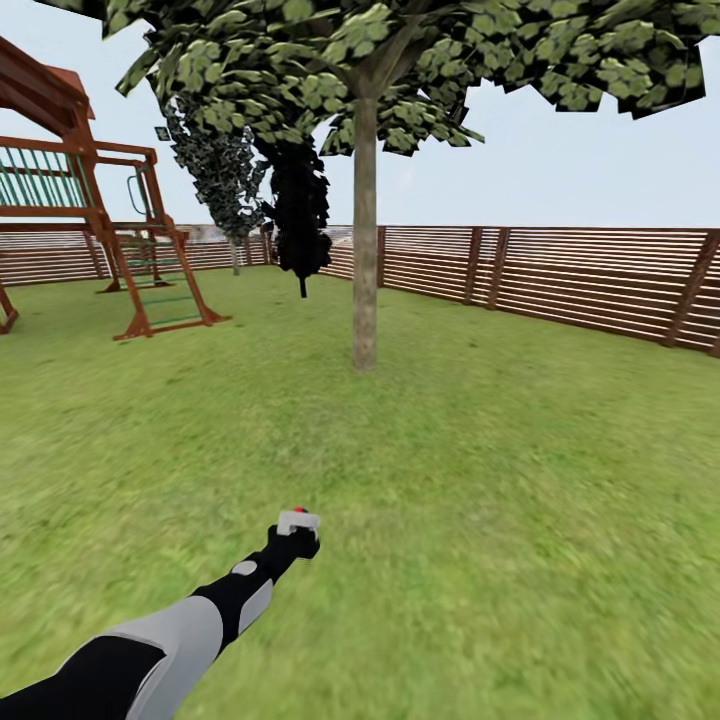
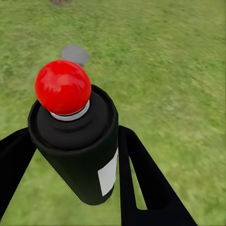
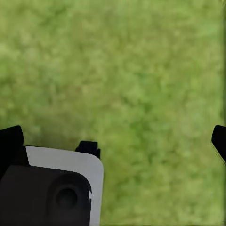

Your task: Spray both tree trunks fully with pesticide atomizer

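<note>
Bright, flat daylight all round, pale sky, no glare. The tree trunk (image 1: 365,230) throws only a faint dark patch on the grass (image 1: 500,480) at its foot. Head view is sharp far off, smeared along the lower edge. The left wrist view shows the atomizer (image 2: 77,136) crisp, its red top softly glossy, against blurred lawn. The right wrist view's turf is pure blur.

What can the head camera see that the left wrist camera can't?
Head view: the tree with its trunk, the fence, the playset and sky.
Left wrist view: the atomizer up close, with its black body, white label and the black fingers shut on either side of it.
Both: the grass, the left gripper and the red top.
</note>
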Controlling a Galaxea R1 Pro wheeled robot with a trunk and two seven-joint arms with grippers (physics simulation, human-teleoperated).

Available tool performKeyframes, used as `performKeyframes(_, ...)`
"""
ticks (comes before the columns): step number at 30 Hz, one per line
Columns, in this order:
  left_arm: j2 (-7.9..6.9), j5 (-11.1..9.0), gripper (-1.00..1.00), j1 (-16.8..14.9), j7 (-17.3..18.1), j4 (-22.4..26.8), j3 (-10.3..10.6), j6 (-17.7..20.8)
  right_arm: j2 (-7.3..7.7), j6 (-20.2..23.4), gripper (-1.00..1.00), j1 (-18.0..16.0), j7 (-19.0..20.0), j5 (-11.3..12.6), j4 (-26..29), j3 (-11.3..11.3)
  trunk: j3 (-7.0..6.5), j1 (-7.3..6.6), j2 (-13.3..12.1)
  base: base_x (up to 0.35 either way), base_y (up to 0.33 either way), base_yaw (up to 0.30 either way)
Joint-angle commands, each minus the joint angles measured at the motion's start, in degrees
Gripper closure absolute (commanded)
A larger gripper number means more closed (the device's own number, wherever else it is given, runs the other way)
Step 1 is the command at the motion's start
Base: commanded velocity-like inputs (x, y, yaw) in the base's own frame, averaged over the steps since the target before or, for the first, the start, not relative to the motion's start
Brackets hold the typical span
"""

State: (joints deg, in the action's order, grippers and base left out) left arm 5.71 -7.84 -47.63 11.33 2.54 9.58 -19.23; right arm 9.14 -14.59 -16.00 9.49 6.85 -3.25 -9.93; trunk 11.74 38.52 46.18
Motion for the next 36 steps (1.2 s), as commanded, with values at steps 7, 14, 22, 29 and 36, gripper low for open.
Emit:
performKeyframes(7,0.0,0.1,1.0,0.0,-0.3,0.0,0.0,0.0,0.0,0.0,-1.0,0.0,0.0,0.0,0.0,0.0,0.0,0.0,0.0,0.35,-0.08,0.0)
performKeyframes(14,0.0,0.1,1.0,0.0,-0.3,0.0,0.0,0.0,0.0,0.0,-1.0,0.0,0.0,0.0,0.0,0.0,0.0,0.0,0.0,0.35,-0.079,0.0)
performKeyframes(22,0.0,0.1,1.0,0.0,-0.3,0.0,0.0,0.0,0.0,0.0,-1.0,0.0,0.0,0.0,0.0,0.0,0.0,0.0,0.0,0.35,-0.079,0.0)
performKeyframes(29,0.0,0.1,1.0,0.0,-0.3,0.0,0.0,0.0,0.0,0.0,-1.0,0.0,0.0,0.0,0.0,0.0,0.0,0.0,0.0,0.35,-0.079,0.0)
performKeyframes(36,0.0,0.1,1.0,0.0,-0.3,0.0,0.0,0.0,-0.01,0.0,-1.0,0.0,0.0,0.0,0.0,0.0,0.0,0.0,0.0,0.35,-0.079,0.0)
